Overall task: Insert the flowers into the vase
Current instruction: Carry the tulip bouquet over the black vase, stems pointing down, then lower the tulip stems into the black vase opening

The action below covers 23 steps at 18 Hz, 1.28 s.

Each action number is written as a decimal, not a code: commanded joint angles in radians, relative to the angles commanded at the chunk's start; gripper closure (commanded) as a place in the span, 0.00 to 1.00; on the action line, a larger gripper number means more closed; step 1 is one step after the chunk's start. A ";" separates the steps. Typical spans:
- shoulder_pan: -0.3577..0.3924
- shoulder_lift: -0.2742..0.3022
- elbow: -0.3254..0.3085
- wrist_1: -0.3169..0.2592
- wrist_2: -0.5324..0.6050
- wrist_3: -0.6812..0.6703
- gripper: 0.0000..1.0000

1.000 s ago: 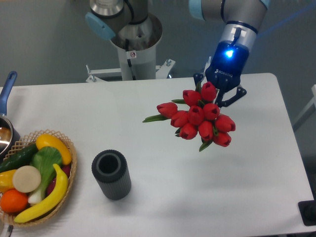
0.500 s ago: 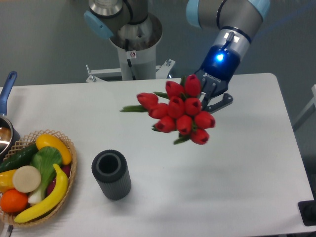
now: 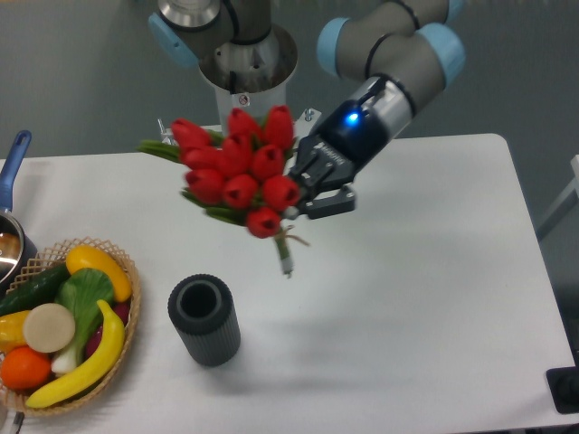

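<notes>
My gripper is shut on the flowers, a bunch of red tulip buds with green leaves, and holds them in the air over the middle of the table. The stems' end points down and hangs above and to the right of the vase. The vase, a short dark grey ribbed cylinder with an open round mouth, stands upright on the white table at the front left. The bunch is tilted, its buds leaning up and to the left.
A woven wicker basket with a banana, an orange and vegetables sits at the table's left front edge. A pot with a blue handle is at the far left. The robot's base column stands behind the table.
The gripper has carried the flowers left and up, and has turned so the stems now point down toward the table. The vase has not moved.
</notes>
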<state>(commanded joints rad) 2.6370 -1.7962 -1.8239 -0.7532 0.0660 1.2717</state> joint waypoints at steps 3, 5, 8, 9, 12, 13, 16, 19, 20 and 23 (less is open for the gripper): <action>-0.041 -0.023 0.017 0.000 -0.009 0.002 0.83; -0.057 -0.031 0.025 -0.002 -0.011 0.002 0.83; -0.087 -0.049 0.029 -0.002 -0.011 0.002 0.83; -0.094 -0.060 0.035 -0.002 -0.011 0.002 0.83; -0.111 -0.087 0.043 0.000 -0.011 0.003 0.83; -0.114 -0.097 0.044 -0.002 -0.011 0.002 0.83; -0.118 -0.103 0.035 -0.002 -0.011 0.002 0.83; -0.118 -0.117 0.028 -0.002 -0.011 -0.002 0.83; -0.118 -0.127 0.025 -0.002 -0.011 -0.003 0.82; -0.101 -0.138 -0.003 -0.002 -0.009 0.002 0.82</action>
<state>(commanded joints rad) 2.5356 -1.9343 -1.8269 -0.7547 0.0567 1.2732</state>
